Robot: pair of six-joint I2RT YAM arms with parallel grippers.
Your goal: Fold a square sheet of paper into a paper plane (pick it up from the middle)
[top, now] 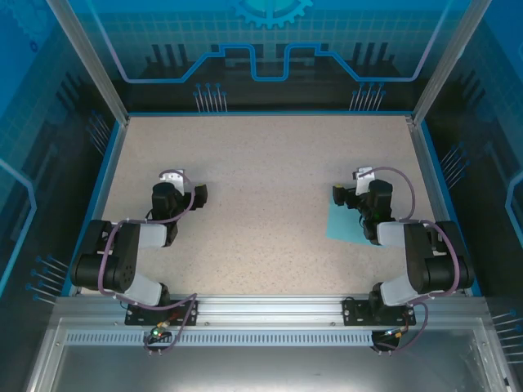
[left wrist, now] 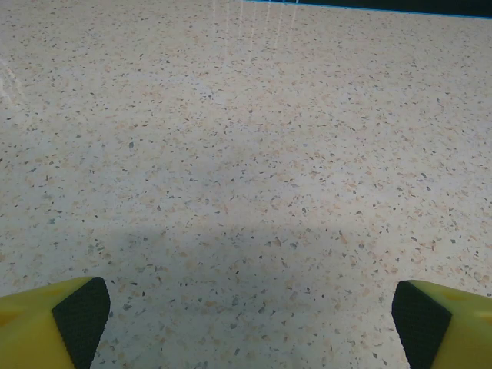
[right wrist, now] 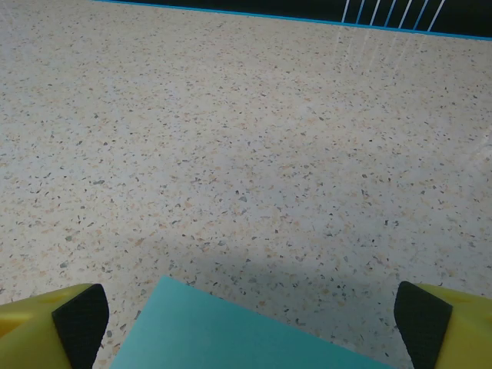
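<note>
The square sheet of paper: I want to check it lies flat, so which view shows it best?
Right wrist view: the square sheet of paper is close up, smooth and flat, though cut off at the bottom edge. The top external view gives a small patch, partly under the right arm.

Tabletop [top: 270, 163]: beige speckled stone-pattern surface, flat. Blue trim [top: 261, 113] along far and side edges. Back panel [top: 270, 49]: translucent blue, circuit-line graphic, gear emblem [top: 271, 10] at top centre. Aluminium posts [top: 88, 61] at both far corners. Slotted metal rail [top: 261, 309] along near edge.
</note>
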